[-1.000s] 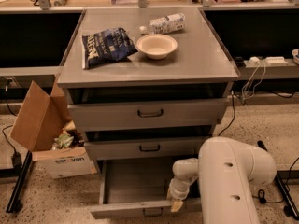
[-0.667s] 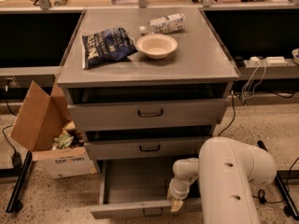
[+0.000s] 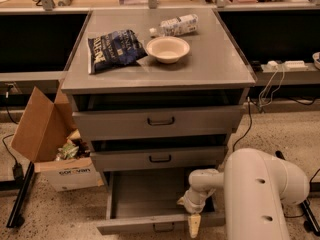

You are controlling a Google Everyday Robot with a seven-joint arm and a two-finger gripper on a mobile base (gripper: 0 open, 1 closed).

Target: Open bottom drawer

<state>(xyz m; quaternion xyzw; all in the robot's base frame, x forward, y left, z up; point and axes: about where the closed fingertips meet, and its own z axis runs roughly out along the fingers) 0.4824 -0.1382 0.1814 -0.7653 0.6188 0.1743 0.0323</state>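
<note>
The bottom drawer (image 3: 150,225) of the grey cabinet stands pulled out towards me. Its slim front carries a small dark bar handle (image 3: 163,228), and its bare inside (image 3: 145,194) shows. My gripper (image 3: 190,214) is at the drawer's front right corner, hanging from the white arm (image 3: 260,194), with a yellowish tip down over the drawer front. It is to the right of the handle, not on it.
The middle drawer (image 3: 160,158) and top drawer (image 3: 160,120) sit above, slightly out. A chip bag (image 3: 115,49), a bowl (image 3: 168,49) and a bottle (image 3: 176,25) lie on the cabinet top. An open cardboard box (image 3: 55,149) stands on the floor at left. Cables (image 3: 272,84) hang at right.
</note>
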